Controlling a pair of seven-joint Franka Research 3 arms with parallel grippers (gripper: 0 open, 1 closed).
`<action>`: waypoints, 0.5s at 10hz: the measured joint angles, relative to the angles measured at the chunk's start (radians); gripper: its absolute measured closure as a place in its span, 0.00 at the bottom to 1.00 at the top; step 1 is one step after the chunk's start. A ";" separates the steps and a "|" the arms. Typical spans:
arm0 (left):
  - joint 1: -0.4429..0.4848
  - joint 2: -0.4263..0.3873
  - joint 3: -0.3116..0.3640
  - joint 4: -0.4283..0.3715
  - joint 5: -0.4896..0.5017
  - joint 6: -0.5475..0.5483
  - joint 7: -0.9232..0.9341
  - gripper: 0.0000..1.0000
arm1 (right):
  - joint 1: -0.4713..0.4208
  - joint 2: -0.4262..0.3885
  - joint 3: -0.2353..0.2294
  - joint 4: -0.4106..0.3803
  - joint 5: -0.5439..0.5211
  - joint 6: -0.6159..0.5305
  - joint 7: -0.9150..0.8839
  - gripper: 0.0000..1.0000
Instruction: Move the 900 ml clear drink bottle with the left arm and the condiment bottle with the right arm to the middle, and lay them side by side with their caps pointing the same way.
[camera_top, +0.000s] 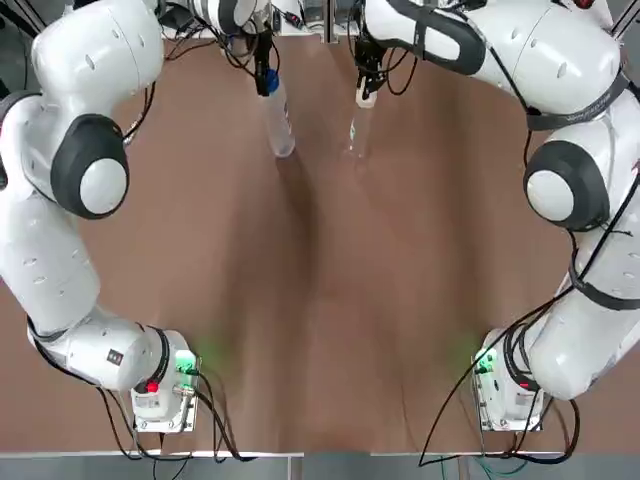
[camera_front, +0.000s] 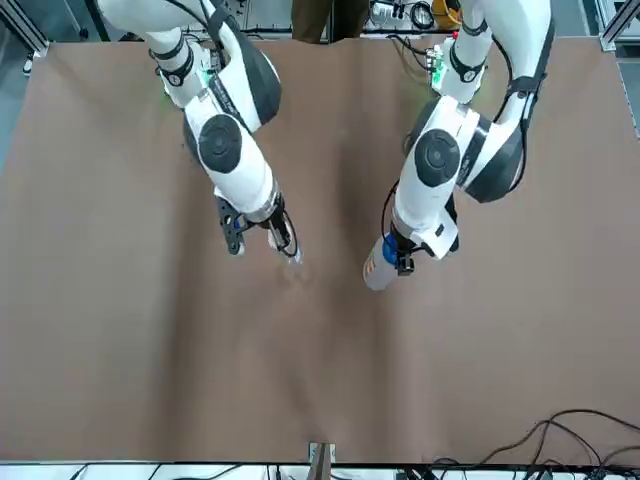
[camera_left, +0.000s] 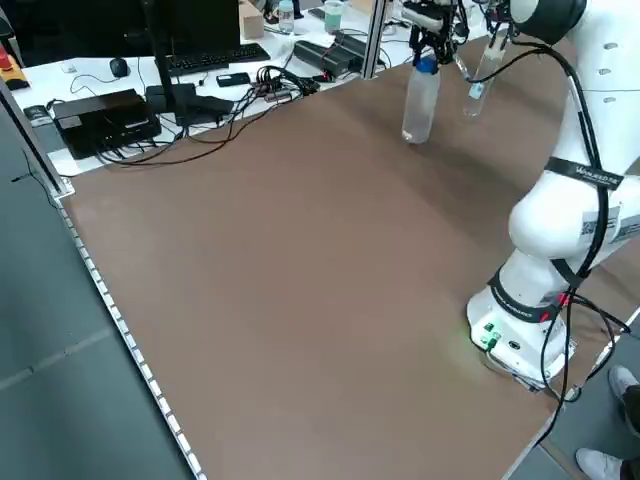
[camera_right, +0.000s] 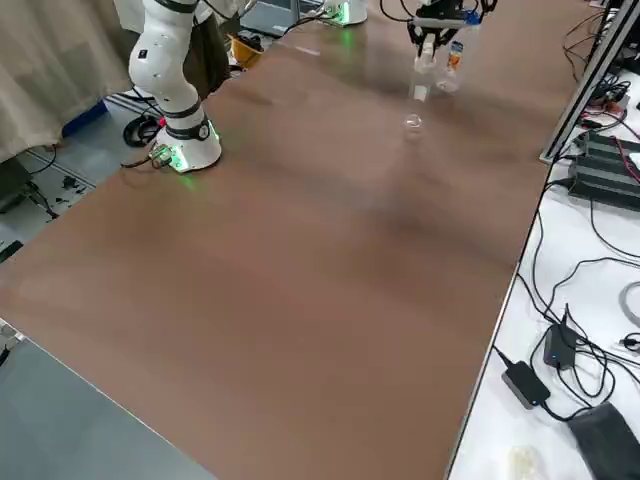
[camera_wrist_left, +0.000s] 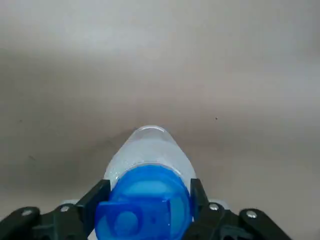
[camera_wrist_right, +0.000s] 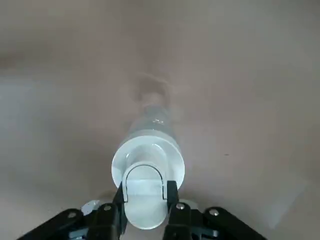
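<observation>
The clear drink bottle (camera_top: 280, 125) with a blue cap (camera_wrist_left: 145, 202) stands upright at the far middle-left of the table. My left gripper (camera_top: 265, 72) is shut on its neck, one finger (camera_wrist_left: 97, 196) on each side of the cap. The condiment bottle (camera_top: 357, 135), clear with a white flip cap (camera_wrist_right: 147, 162), stands upright a short way to its right. My right gripper (camera_top: 367, 88) is shut on its cap end. The two bottles stay apart, as the drink bottle (camera_left: 419, 102) and the condiment bottle (camera_left: 478, 78) show in the left side view. Whether their bases touch the table, I cannot tell.
The brown table (camera_top: 320, 300) stretches bare toward the arm bases (camera_top: 160, 385). Beyond the far edge lie cables, a keyboard (camera_left: 205, 60) and black boxes (camera_left: 105, 115) on a white bench. A metal post (camera_top: 328, 20) stands at the far edge between the arms.
</observation>
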 joint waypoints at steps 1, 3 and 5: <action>0.000 0.002 0.001 0.000 0.000 0.000 0.000 0.30 | 0.010 0.003 0.000 0.000 -0.010 -0.001 0.027 0.67; 0.000 0.006 0.003 0.000 0.000 0.000 0.000 0.30 | 0.024 0.012 -0.002 0.000 -0.020 -0.001 0.056 0.67; 0.000 0.009 0.004 0.000 0.000 0.000 0.000 0.30 | 0.035 0.015 -0.002 0.000 -0.029 0.001 0.066 0.67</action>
